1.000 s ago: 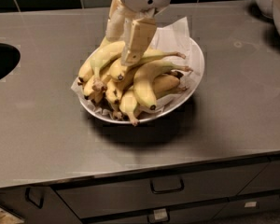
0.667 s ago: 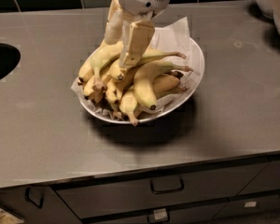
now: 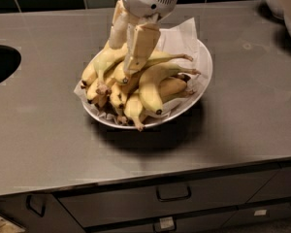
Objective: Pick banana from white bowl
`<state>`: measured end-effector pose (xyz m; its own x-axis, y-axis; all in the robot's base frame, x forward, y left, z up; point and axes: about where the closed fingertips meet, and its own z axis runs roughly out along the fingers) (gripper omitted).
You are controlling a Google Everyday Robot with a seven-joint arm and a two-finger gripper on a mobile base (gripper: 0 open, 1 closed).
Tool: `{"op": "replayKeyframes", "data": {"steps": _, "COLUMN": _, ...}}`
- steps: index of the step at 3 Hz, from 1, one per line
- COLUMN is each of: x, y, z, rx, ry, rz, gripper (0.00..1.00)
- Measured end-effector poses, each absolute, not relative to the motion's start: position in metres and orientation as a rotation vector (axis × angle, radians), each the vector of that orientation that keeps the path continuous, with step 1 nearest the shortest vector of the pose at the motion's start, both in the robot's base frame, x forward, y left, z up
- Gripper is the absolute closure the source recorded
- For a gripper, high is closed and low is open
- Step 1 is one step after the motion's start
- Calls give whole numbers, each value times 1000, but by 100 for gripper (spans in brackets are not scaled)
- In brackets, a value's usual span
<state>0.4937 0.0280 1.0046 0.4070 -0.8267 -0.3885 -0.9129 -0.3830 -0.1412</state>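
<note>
The white bowl [image 3: 203, 76] with crinkled paper lining sits mid-counter, piled with several bananas. My gripper [image 3: 125, 57] reaches down from above into the left-middle of the pile. Its two cream fingers [image 3: 140, 45] stand either side of the long slender banana [image 3: 157, 59], not closed on it. That banana's thin greenish stem points right and its dark tip is at the lower left. It still lies on the pile. A fatter, strongly curved banana [image 3: 150, 89] lies just in front of it.
A grey steel counter [image 3: 48, 130] carries the bowl. A dark sink opening [image 3: 0, 64] is at the left edge. Smaller white bowls [image 3: 286, 4] stand at the back right corner. Drawers with handles [image 3: 173, 194] run below the counter's front edge.
</note>
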Motion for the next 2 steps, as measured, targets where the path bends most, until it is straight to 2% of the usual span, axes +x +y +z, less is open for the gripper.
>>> {"op": "replayKeyframes", "data": {"steps": 2, "x": 494, "y": 30, "z": 997, "rx": -2352, "ry": 1510, "rz": 389, "gripper": 52}}
